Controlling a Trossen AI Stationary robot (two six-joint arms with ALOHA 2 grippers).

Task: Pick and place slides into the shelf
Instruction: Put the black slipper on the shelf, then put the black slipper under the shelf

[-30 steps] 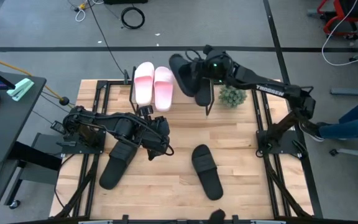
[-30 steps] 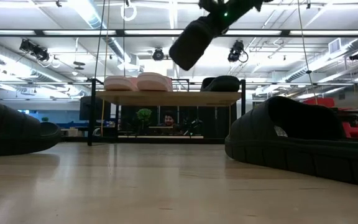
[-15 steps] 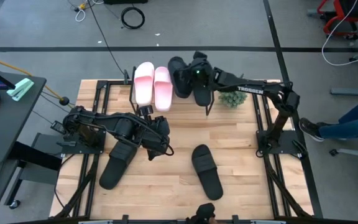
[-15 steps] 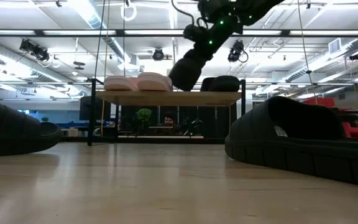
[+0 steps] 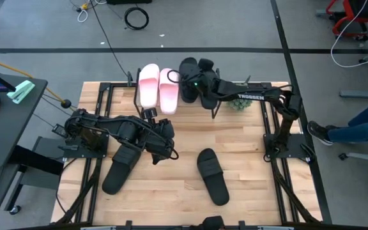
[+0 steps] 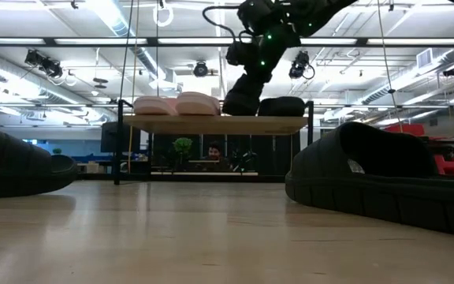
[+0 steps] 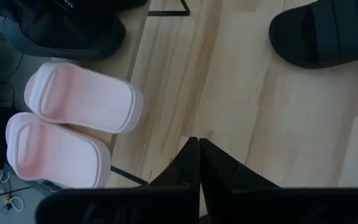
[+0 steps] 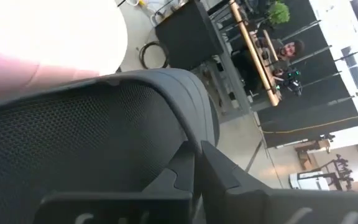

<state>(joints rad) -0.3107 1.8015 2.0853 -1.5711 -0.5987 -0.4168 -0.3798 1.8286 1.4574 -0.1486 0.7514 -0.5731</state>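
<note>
The shelf [image 6: 215, 124] stands at the table's far edge. On its top board lie two pale pink slides [image 5: 148, 86] [image 5: 168, 89] and one black slide [image 6: 280, 106]. My right gripper [image 5: 197, 84] is above the shelf, shut on another black slide [image 5: 188, 80], which stands just right of the pink pair. Two more black slides lie soles-down on the table: one [image 5: 212, 176] in the middle and one [image 5: 121, 167] under my left arm. My left gripper [image 7: 197, 163] is shut and touches nothing; it waits above the table's left half, near side of the shelf. My right gripper holds the black slide by the edge of its sole, pinched between the two fingers [image 8: 219, 177]. It comes from above and from the table's right. The slide hangs tilted below the fingers [image 6: 243, 93], and its lower end reaches the shelf's top board.
A small green plant [image 5: 238, 100] stands just right of the shelf. Black metal frames run along the table's left and right sides. Bare wood lies between the shelf and the middle black slide. A person [image 8: 289, 48] sits in the room beyond.
My right gripper has carried the black slide down onto the shelf. The slide was high above the shelf and tilted; now its lower end is at the top board beside the pink pair.
</note>
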